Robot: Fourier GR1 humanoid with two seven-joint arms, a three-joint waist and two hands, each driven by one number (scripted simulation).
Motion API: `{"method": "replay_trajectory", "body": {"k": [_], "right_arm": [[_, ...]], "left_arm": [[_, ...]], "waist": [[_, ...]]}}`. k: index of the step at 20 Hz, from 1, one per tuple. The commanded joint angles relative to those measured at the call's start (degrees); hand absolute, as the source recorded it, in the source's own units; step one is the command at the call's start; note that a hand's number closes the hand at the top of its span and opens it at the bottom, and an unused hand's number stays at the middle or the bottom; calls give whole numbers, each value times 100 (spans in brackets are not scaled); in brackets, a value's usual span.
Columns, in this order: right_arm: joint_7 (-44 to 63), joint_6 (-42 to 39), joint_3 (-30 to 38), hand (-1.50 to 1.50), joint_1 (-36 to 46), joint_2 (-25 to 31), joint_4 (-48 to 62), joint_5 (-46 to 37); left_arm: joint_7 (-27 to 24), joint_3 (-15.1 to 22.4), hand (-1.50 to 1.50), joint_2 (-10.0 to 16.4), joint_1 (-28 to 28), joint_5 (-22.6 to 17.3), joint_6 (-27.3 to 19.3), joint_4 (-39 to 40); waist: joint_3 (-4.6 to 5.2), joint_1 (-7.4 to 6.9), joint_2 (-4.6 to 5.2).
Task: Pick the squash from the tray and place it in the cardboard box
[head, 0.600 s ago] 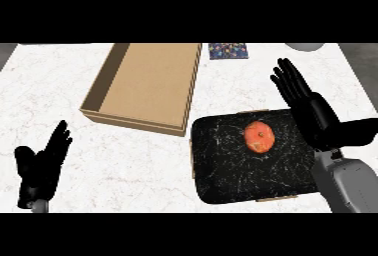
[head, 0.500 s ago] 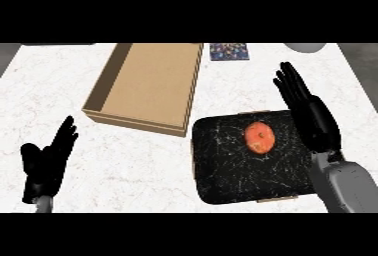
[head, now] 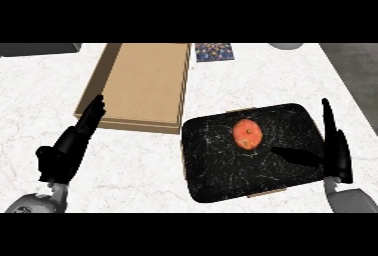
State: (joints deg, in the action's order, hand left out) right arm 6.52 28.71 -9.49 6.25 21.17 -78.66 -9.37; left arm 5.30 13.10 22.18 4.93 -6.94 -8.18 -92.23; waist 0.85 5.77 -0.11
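The orange squash (head: 248, 134) lies ungrasped on the black tray (head: 221, 172) at centre right, with the right hand (head: 336, 150) open and straight-fingered beside it and the left hand (head: 70, 145) resting open at lower left, so grasping it and carrying it to the box (head: 140, 85) at upper centre are both left to do.

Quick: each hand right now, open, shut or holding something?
Left hand: open, fingers straight, holding nothing.
Right hand: open, holding nothing; the squash lies on the tray, apart from it.
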Motion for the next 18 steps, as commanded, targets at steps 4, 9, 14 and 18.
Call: {"method": "replay_trajectory", "body": {"k": [4, 9, 14, 18], "right_arm": [[1189, 1220, -917, -150, -489, 528, 267, -2704], [2709, 729, -1287, -150, -589, 496, -444, -3883], [4340, -790, -1738, -150, -388, 163, -1542, -4215], [5893, -1864, -2200, -150, -97, -477, -2294, -4590]], "left_arm": [[-23, 321, 0, -78, 351, 37, 307, -84], [-58, 461, 0, -143, 297, 112, 345, 1], [23, 464, 0, -166, 476, 53, 448, 17], [-59, 397, 0, -299, 655, 81, 397, 336]], "waist": [[17, -225, -29], [24, -270, -83], [2, -365, -80], [-26, -392, -37]]}}
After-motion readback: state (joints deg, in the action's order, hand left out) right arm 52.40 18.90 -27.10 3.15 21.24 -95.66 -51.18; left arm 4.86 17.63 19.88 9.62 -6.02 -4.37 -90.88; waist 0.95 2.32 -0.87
